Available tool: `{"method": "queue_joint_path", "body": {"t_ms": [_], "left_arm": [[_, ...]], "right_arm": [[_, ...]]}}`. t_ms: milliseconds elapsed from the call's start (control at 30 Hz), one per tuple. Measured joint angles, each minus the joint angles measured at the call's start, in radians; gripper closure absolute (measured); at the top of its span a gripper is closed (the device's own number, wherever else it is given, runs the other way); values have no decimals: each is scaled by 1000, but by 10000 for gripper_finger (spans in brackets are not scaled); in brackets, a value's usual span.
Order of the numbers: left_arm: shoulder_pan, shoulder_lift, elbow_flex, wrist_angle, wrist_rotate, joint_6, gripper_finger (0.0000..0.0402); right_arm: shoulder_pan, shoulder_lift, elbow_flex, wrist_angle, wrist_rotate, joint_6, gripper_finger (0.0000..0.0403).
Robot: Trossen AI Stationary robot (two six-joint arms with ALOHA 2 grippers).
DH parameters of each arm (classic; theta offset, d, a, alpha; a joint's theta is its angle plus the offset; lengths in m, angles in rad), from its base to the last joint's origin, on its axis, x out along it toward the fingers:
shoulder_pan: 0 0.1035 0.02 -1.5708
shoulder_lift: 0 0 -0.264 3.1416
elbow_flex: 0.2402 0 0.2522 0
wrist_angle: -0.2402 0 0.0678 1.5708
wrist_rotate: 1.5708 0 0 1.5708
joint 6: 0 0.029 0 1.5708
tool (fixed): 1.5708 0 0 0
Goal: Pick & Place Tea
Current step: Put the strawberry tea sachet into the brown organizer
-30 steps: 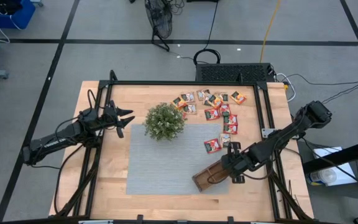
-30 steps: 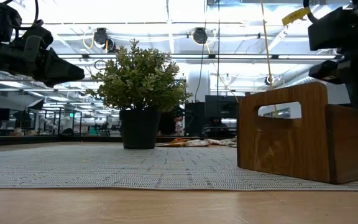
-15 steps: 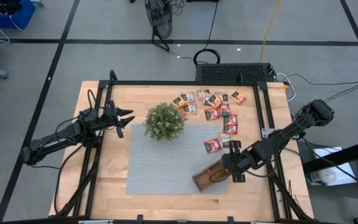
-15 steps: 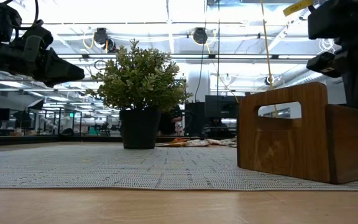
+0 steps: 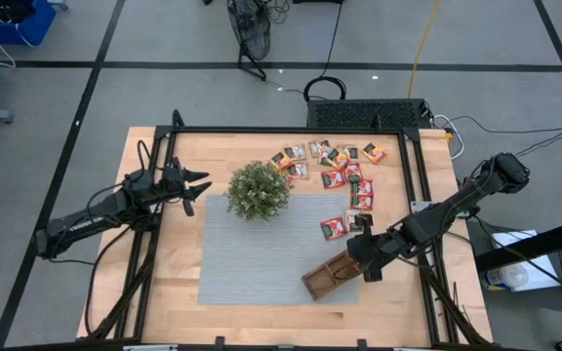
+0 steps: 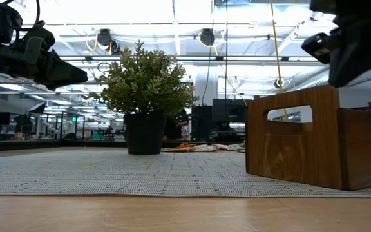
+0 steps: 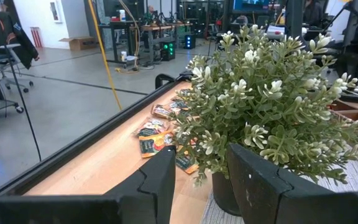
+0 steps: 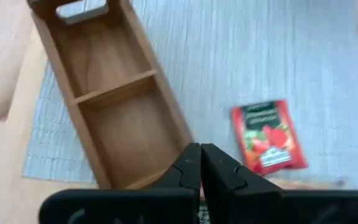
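Many small red, orange and green tea sachets [image 5: 332,164] lie flat on the wood at the table's far right. One red sachet [image 8: 267,135] lies on the grey mat [image 5: 261,249] beside the brown wooden tray [image 8: 104,93], whose visible compartments are empty. My right gripper [image 8: 201,165] hangs shut above the tray's right end [image 5: 356,259], in the low view [image 6: 350,45] clear of its top, with nothing between its fingers. My left gripper [image 5: 201,185] stands open and level at the table's left, pointing at the potted plant [image 5: 258,189].
The plant [image 6: 144,96] stands at the mat's far left corner, its pot on the mat. The tray lies slanted on the mat's near right corner [image 5: 332,276]. A black frame rail [image 5: 413,166] runs along the table's right side.
My right gripper has risen from just behind the tray's right end to well above it, tipping and rolling a little as it went. The tray and the sachets have stayed where they were.
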Motion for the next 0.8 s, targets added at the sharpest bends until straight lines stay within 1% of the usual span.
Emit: {"method": "queue_joint_path", "body": {"t_ms": [200, 367, 433, 567, 633, 700, 800], "left_arm": [[0, 0, 0, 0, 0, 0, 254], [0, 0, 0, 0, 0, 0, 254], [0, 0, 0, 0, 0, 0, 254], [0, 0, 0, 0, 0, 0, 254], [0, 0, 0, 0, 0, 0, 254], [0, 0, 0, 0, 0, 0, 254], [0, 0, 0, 0, 0, 0, 254]], "right_arm": [[-22, -33, 0, 31, 67, -115, 403], [-42, -50, 0, 139, 74, -256, 403], [-55, -52, 0, 175, 129, -302, 403], [-91, -52, 0, 222, 311, -416, 403], [-116, -52, 0, 228, 384, -454, 403], [-154, -52, 0, 225, 419, -466, 403], [-231, -52, 0, 216, 424, -466, 403]]}}
